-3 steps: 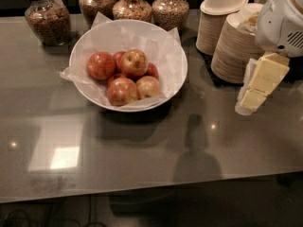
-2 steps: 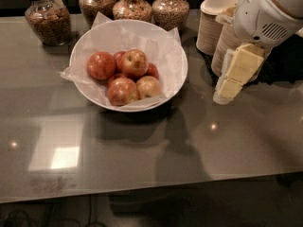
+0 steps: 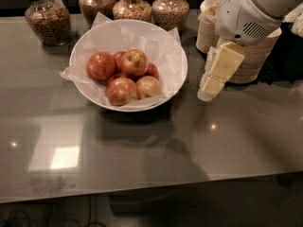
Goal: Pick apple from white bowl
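Nearest you, the grey bench (image 3: 142, 174) is bare apart from light reflections and a dark shadow cast toward its near edge.

Farther in, left of centre, stands the white bowl (image 3: 185, 74), lined with crinkled paper (image 3: 163, 44). The apples are piled inside it. Two lie on the near side, one at the left (image 3: 122, 91) and one at the right (image 3: 148, 86). Behind them a redder one (image 3: 101, 65) sits at the left and a yellow-flushed one (image 3: 134, 62) rides on top of the pile. At least one more is wedged behind and mostly hidden, so you can't count them exactly.

The gripper (image 3: 208, 90) hangs just right of the bowl's rim, outside it and above the bench, slanting down and to the left. It carries no apple. You see it edge-on, so you cannot tell whether it is open or closed.

What matters for your move is that the apples lie to the gripper's left. The near-right apple is closest to it, with the rim and the standing paper edge between them. You would probably need to lift over that edge and come down from above.

The white wrist housing (image 3: 246, 18) covers part of the tan stacked disposable bowls (image 3: 253, 63) behind it, and the frame cuts the arm off at the top right.

Along the far edge stand glass jars of brown dry goods, one at the left (image 3: 46, 20) and three clustered behind the bowl (image 3: 170, 11), their tops cropped.
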Tool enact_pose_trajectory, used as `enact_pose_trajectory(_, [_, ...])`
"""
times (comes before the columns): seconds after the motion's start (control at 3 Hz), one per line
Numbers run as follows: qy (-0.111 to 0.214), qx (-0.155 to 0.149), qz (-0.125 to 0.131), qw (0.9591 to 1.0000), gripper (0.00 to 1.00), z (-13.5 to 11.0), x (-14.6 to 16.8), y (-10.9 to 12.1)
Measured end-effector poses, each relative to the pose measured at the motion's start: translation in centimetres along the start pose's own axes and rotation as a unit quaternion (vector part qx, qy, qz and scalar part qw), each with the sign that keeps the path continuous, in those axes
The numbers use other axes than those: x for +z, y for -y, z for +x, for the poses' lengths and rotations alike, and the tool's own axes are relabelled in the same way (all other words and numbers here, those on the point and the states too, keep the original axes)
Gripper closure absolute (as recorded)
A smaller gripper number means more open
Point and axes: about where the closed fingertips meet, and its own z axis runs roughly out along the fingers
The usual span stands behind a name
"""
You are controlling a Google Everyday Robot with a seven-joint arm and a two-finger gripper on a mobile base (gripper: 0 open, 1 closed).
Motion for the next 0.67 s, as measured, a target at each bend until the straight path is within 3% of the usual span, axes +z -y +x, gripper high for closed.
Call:
enact_pose_trajectory(0.33, [0.016,-0.004,0.004,0.9999,0.00,-0.8,0.5,0.3])
enact_pose_trajectory(0.67, [0.076,-0.027,0.017,0.9966,0.00,-4.4,1.3,2.2])
